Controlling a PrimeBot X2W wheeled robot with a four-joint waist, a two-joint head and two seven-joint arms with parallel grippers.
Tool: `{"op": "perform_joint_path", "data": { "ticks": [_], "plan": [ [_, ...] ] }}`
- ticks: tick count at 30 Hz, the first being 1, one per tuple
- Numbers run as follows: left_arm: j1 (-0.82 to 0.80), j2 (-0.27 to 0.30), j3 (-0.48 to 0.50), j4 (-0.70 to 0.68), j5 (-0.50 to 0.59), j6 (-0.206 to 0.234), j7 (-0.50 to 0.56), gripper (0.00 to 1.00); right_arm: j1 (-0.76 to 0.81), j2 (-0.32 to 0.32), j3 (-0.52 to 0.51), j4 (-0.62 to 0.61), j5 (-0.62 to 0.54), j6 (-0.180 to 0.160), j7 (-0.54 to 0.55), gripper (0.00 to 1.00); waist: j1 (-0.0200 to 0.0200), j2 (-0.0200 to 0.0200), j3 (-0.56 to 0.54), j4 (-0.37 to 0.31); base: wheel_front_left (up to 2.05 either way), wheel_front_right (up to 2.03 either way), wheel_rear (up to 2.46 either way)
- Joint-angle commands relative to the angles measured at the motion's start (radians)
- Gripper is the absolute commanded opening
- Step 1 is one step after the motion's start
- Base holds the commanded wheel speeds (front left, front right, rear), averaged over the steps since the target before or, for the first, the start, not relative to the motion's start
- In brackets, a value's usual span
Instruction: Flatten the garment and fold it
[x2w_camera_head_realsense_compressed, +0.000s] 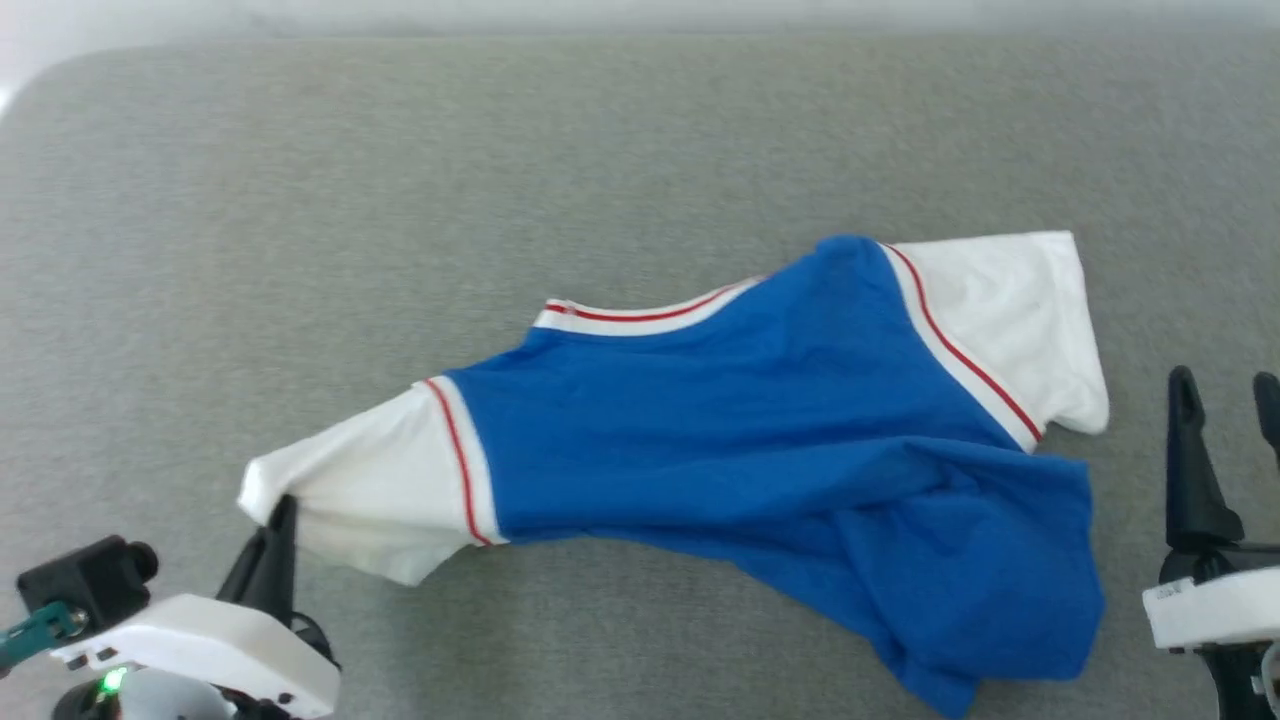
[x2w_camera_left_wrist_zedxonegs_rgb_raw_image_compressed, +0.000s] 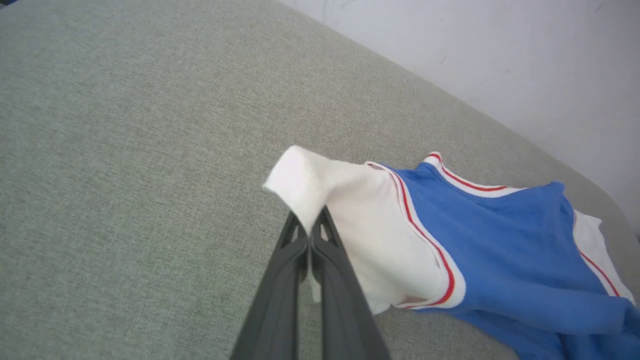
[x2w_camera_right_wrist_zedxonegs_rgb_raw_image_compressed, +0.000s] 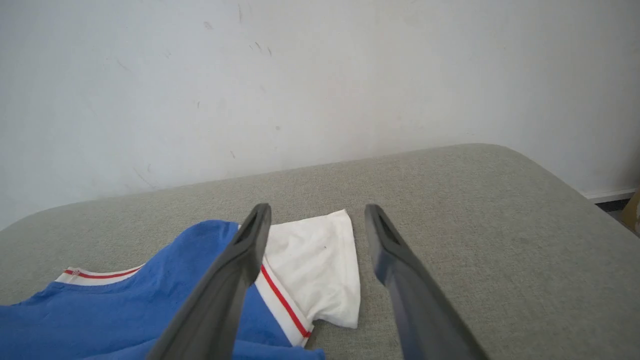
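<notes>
The left gripper (x2w_camera_left_wrist_zedxonegs_rgb_raw_image_compressed: 310, 227) is clamping a sleeve of the garment (x2w_camera_head_realsense_compressed: 760, 400). The right gripper (x2w_camera_head_realsense_compressed: 1225, 385), fingers apart, is hovering beside the opposite sleeve.

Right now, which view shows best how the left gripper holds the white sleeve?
The left wrist view: the left gripper is shut on the white sleeve, seen close. The head view shows that pinch small, at the lower left. The right wrist view shows the other sleeve of the garment past the open right gripper.
</notes>
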Motion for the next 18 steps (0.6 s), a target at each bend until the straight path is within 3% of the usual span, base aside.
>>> {"op": "perform_joint_path", "data": {
  "ticks": [1, 6, 11, 18],
  "plan": [
    [-0.005, -0.008, -0.011, -0.016, -0.010, -0.012, -0.005, 0.00, -0.019, 0.002, 0.001, -0.012, -0.014, -0.001, 0.035, 1.00, 0.0002, 0.0000, -0.041, 0.049, 0.00, 0.00, 0.00],
    [-0.055, -0.017, -0.060, -0.036, 0.004, -0.029, -0.014, 0.00, -0.189, -0.047, 0.019, -0.007, -0.066, -0.001, 0.238, 1.00, 0.0002, 0.0000, -0.009, 0.045, 0.00, 0.00, 0.00],
    [-0.126, -0.027, -0.122, -0.064, 0.034, -0.043, -0.018, 0.00, -0.400, -0.165, 0.052, 0.120, -0.087, -0.001, 0.510, 1.00, 0.0002, 0.0000, 0.062, 0.042, 0.00, 0.00, 0.00],
    [-0.204, -0.045, -0.189, -0.090, 0.067, -0.052, -0.023, 0.00, -0.574, -0.233, 0.039, 0.312, -0.115, -0.001, 0.740, 1.00, 0.0002, 0.0000, 0.163, 0.066, 0.00, 0.00, 0.00]
  ]
}}
